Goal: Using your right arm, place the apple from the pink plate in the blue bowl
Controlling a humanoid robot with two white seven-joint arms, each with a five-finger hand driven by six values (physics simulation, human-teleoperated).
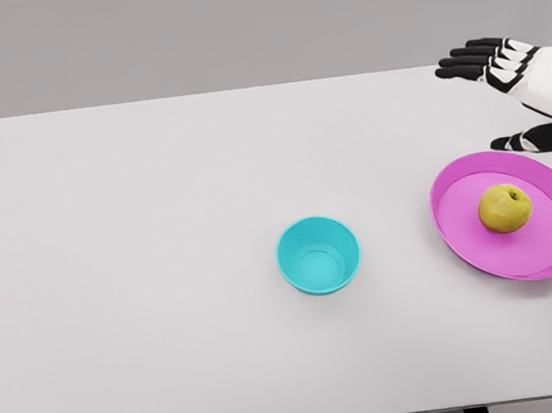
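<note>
My right hand (518, 86) hovers with fingers spread wide, holding nothing. The apple (505, 208) on the pink plate (458, 214) sits nearer me than the fingertips, so I'd move over it first; the blue bowl (318, 255) waits well left.

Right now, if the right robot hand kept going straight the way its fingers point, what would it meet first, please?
The right robot hand points left along the table's far edge; that way looks free, though its height is unclear.
</note>
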